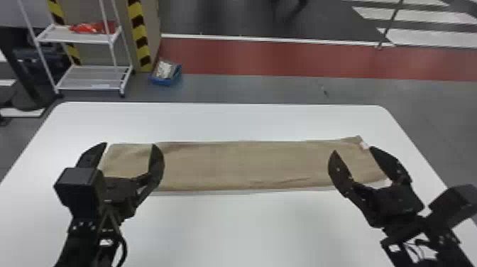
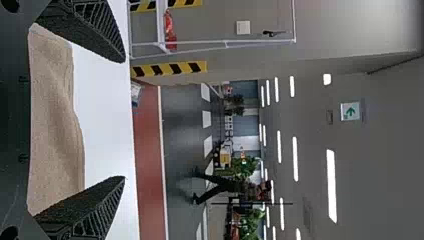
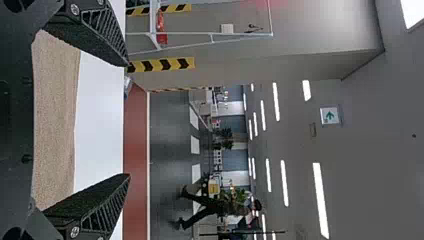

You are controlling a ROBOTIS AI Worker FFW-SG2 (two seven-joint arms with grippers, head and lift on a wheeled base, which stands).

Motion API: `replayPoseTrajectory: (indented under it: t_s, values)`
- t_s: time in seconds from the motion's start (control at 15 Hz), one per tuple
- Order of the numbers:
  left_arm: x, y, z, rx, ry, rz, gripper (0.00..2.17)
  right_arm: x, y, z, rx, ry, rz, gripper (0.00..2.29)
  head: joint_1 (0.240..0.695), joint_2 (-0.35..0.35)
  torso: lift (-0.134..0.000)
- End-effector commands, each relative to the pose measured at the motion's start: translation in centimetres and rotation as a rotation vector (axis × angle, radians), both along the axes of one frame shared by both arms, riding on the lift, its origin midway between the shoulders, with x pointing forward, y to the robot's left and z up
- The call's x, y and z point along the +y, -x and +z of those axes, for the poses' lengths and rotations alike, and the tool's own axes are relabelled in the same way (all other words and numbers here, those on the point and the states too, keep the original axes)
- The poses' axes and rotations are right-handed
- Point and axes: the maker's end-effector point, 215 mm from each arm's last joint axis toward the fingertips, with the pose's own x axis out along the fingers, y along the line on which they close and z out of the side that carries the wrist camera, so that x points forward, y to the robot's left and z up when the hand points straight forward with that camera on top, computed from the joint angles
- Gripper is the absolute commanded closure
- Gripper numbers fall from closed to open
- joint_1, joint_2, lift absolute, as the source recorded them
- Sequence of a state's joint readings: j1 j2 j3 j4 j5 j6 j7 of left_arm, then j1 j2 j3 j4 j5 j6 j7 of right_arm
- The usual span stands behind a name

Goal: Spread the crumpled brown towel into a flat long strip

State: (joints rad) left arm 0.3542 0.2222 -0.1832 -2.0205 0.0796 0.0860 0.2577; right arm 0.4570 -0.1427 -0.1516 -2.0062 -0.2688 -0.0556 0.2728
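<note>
Yeah, just hanging left gripper (image 1: pixel 130 143) and right gripper (image 1: pixel 353 149) with fingers spread wide near opposite ends of a long, flattish brown towel (image 1: pixel 241 165).

White rack (image 1: pixel 88 77) (shelved), blue bin (image 1: pixel 163 81), red floor band (image 1: pixel 284 60)

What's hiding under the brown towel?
The brown towel lies on the white table, which shows all around it. A thin pale strip peeks out along the towel's near edge; I can't tell what it is. Everything right underneath is covered.
</note>
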Motion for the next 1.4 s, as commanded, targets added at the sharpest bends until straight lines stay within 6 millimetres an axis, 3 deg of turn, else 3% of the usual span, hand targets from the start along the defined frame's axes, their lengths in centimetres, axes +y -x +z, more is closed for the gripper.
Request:
replayPoseTrajectory:
  t_s: [0.0,0.33,1.33]
  values:
    - [0.0,0.2,-0.1,0.0,0.002,0.0,0.05,0.7,0.2,-0.4,0.008,0.002,0.01,0.1,0.695,-0.079,-0.124]
    - [0.5,0.0,-0.1,-0.016,0.006,0.013,0.05,0.6,0.5,0.2,-0.022,0.017,0.001,0.11,0.695,-0.062,-0.124]
    - [1.2,-0.1,0.1,-0.015,0.001,0.019,0.04,-1.6,1.3,-0.7,-0.02,0.005,-0.041,0.11,0.695,-0.083,-0.124]
